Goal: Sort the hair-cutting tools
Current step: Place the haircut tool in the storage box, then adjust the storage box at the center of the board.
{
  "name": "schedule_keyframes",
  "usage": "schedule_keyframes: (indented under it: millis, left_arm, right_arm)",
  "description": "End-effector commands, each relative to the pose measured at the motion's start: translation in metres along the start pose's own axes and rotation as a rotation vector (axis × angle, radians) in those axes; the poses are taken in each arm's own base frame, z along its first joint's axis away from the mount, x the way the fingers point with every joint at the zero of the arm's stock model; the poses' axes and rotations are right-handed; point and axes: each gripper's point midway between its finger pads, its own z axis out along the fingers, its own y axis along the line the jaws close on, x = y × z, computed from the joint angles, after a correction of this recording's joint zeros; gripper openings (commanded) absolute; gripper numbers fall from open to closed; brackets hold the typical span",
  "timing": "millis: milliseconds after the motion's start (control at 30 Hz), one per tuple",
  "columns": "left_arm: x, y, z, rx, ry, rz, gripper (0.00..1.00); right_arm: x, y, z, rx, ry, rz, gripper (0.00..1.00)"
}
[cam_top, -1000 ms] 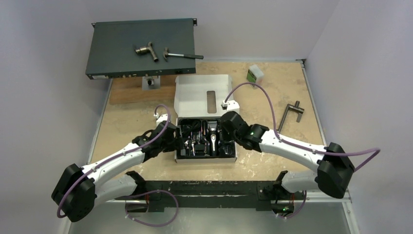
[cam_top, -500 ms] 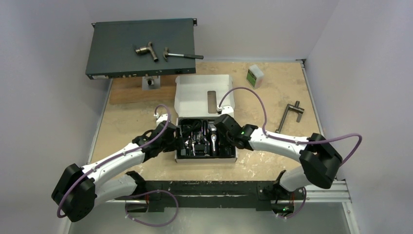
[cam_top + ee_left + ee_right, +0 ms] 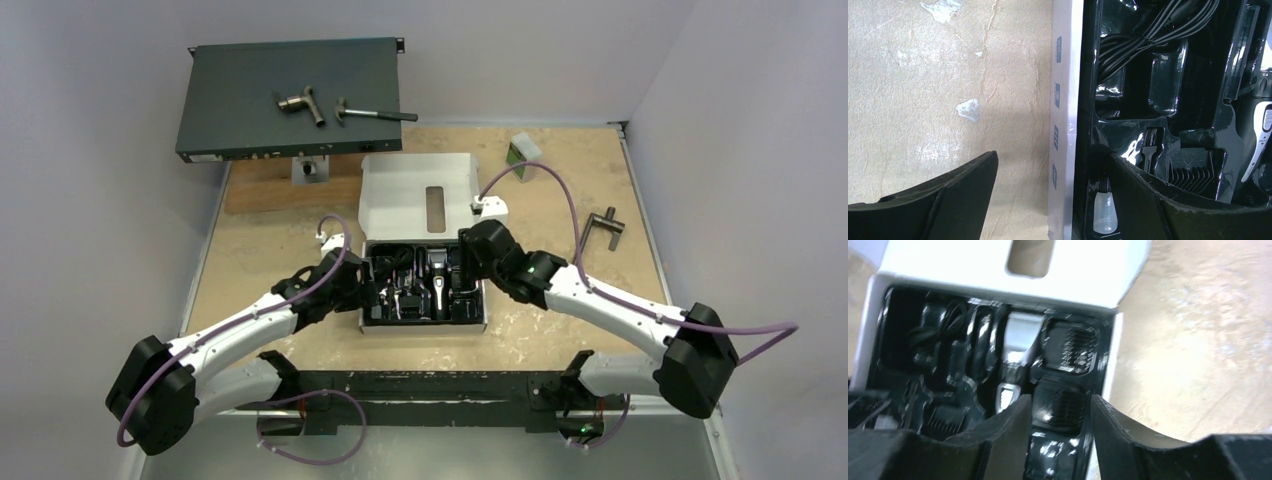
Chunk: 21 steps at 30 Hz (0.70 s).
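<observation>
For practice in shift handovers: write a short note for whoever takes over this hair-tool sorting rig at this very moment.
Left gripper: open, straddling the white box at its left wall.
Right gripper: open, empty, above the right-hand comb attachments.
Clipper, cable and those attachments lie in the black tray.
Done: every tool I can see sits in the tray.
Left: probably lift both arms clear; lid is open.

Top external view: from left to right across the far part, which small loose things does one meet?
Pipe fitting → hammer → small green-and-white container → T-shaped metal handle.
</observation>
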Motion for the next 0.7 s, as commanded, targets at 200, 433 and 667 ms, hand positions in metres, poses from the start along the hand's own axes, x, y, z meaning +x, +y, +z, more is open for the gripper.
schedule_keyframes:
  millis: [200, 433, 667]
  left_arm:
    - [0.011, 0.016, 0.003, -0.045, 0.012, -0.002, 0.81]
    - [0.024, 0.030, -0.005, -0.067, 0.037, -0.060, 0.81]
    - [0.028, 0.047, -0.022, -0.100, 0.014, -0.101, 0.83]
  right_arm:
    - [-0.012, -0.066, 0.044, 0.044, -0.029, 0.255, 0.55]
    - [-0.005, -0.049, 0.064, -0.074, 0.015, 0.300, 0.52]
    - [0.017, -0.042, 0.065, -0.133, 0.049, 0.333, 0.48]
